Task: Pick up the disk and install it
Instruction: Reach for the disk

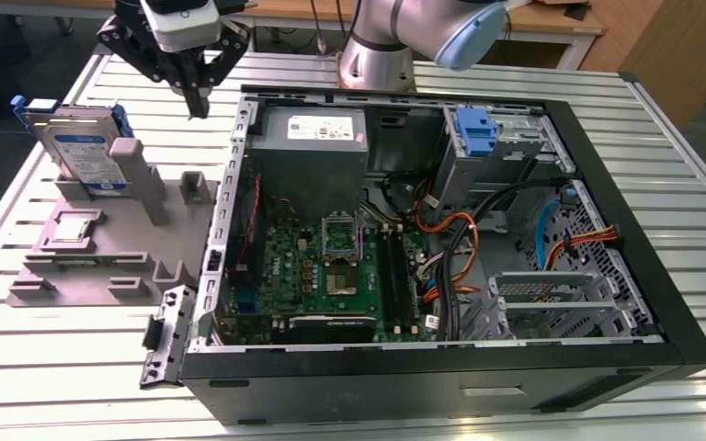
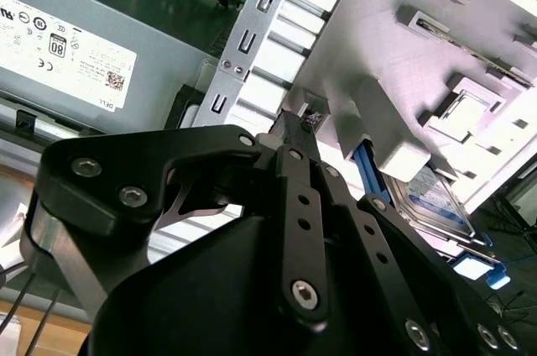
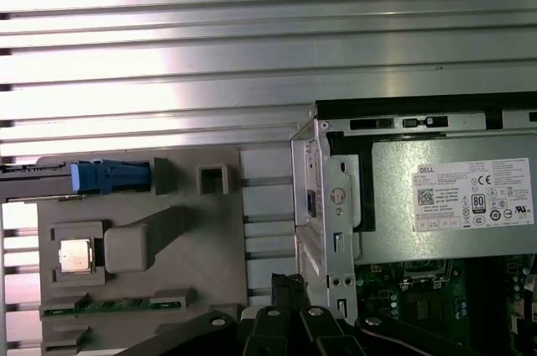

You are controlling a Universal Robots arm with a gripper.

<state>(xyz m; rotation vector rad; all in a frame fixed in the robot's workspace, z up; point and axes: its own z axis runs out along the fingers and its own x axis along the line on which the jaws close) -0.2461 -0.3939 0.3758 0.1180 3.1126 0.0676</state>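
gripper (image 1: 198, 106): one; jaws closed together, empty, above the gap between fixture and case.
disk (image 1: 87, 154): one; upright on edge in the fixture, at the exterior view's left, apart from the gripper.
fixture (image 1: 96, 266): one, grey, on the surface (image 1: 647, 138).
case (image 1: 451, 354): one, open; one blue bracket (image 1: 476, 129) inside.
step, as judged: pick-up approach; nothing grasped.
pick-up calls for: jaws wider than the disk's thickness, centred over its top edge.

The black tool (image 1: 196, 108) hangs over a thin strip of ribbed silver tabletop (image 1: 71, 367). The grey plastic holder (image 1: 96, 262) with the upright silver-grey disk (image 1: 84, 152) blocks one side. The metal wall of the open black computer case (image 1: 684, 303) blocks the other. Orange and black cables (image 1: 451, 253) crowd the case's middle.
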